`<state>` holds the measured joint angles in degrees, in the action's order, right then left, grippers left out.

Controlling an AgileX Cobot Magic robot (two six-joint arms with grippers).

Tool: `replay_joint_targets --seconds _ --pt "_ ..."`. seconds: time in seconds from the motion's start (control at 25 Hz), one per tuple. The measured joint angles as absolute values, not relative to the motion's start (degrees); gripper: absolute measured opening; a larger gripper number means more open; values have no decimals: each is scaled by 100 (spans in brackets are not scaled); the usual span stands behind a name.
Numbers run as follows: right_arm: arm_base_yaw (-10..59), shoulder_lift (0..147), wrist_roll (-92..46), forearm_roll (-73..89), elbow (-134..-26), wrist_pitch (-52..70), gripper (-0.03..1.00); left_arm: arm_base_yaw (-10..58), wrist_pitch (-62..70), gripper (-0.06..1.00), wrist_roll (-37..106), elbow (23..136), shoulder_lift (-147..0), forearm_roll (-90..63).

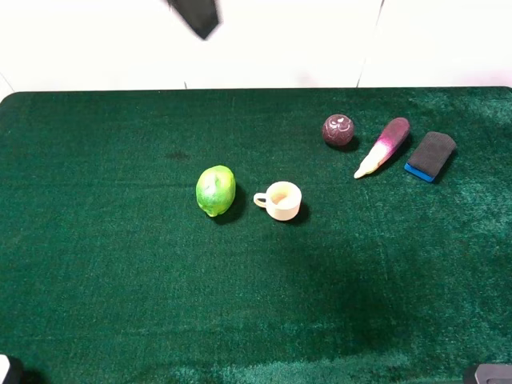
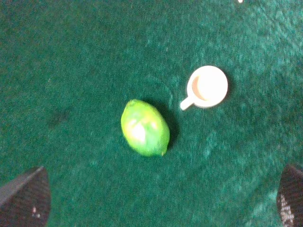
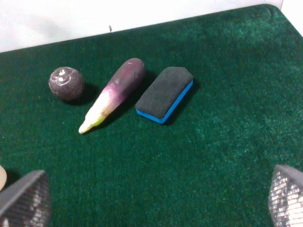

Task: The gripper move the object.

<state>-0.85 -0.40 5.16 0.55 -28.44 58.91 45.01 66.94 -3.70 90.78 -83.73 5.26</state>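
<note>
The object, a small dark maroon ball-like fruit (image 1: 338,130) with pale marks on top, sits on the green cloth at the back right. It also shows in the right wrist view (image 3: 66,83), next to the eggplant. My right gripper (image 3: 156,191) is open and empty, well back from the fruit, with only its two fingertips (image 3: 26,196) in view. My left gripper (image 2: 161,191) is open and empty, held above the cloth near the green fruit (image 2: 145,127). The maroon fruit does not show in the left wrist view.
A purple-and-white eggplant (image 1: 383,147) and a black eraser with a blue base (image 1: 430,155) lie right of the fruit. A green lime-like fruit (image 1: 215,190) and a small cream cup (image 1: 281,200) stand mid-table. A black piece (image 1: 196,16) hangs at the top edge.
</note>
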Motion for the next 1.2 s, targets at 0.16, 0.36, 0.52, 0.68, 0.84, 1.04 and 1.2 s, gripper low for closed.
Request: replay_joint_targets --seconds 0.16,0.36,0.52,0.68,0.84,1.04,1.2 --pt "-85 -40 516 55 -2844 5891 69 4501 6694 97 -363 8327 -7385 526" --pt "-85 -40 516 55 -2844 5891 69 4501 6700 97 -363 7430 -6222 526" --pt "-85 -40 516 55 -2844 5891 69 4501 6700 97 -363 6830 -5310 398" --pt "-85 -40 516 55 -2844 5891 69 4501 6700 97 -363 6338 -4605 332" --pt "-85 -40 516 55 -2844 5891 69 4439 6700 97 -357 5818 -3945 333" --pt "-85 -40 516 55 -2844 5891 69 3613 6700 97 -357 4940 -2969 381" --pt "-85 -40 516 55 -2844 5891 69 2860 6684 97 -357 4386 -2244 381"
